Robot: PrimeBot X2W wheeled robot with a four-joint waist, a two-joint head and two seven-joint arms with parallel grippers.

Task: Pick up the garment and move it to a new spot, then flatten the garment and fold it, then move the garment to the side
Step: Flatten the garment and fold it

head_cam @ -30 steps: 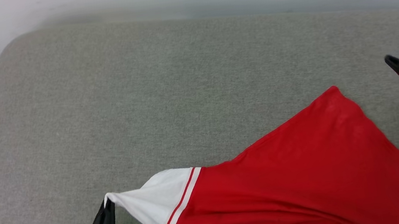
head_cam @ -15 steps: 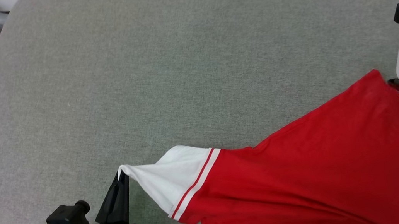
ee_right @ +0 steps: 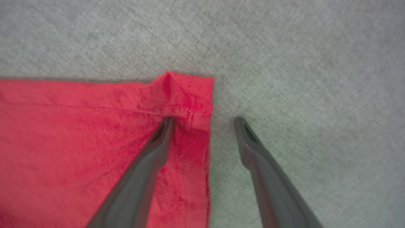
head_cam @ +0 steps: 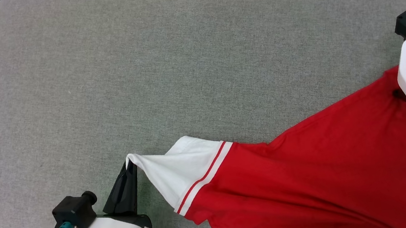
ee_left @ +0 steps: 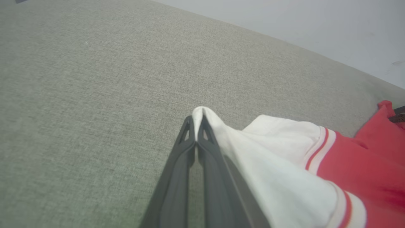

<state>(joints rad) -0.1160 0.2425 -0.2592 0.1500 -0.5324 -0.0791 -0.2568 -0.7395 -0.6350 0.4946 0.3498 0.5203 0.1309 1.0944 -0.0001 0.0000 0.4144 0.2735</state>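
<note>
Garment (head_cam: 314,170) lies on the grey fabric surface (head_cam: 178,53), lower right in head view, red body running off the bottom and right edges. Left claw (ee_left: 196,122) is closed tight on the tip of the white sleeve (head_cam: 179,169), which is drawn out to a point toward lower left. Right claw (ee_right: 204,122) is spread wide at the red hem corner (ee_right: 190,91). One finger (ee_right: 158,139) is on the cloth and the other is over bare surface just beside the edge. Nothing gripped.
</note>
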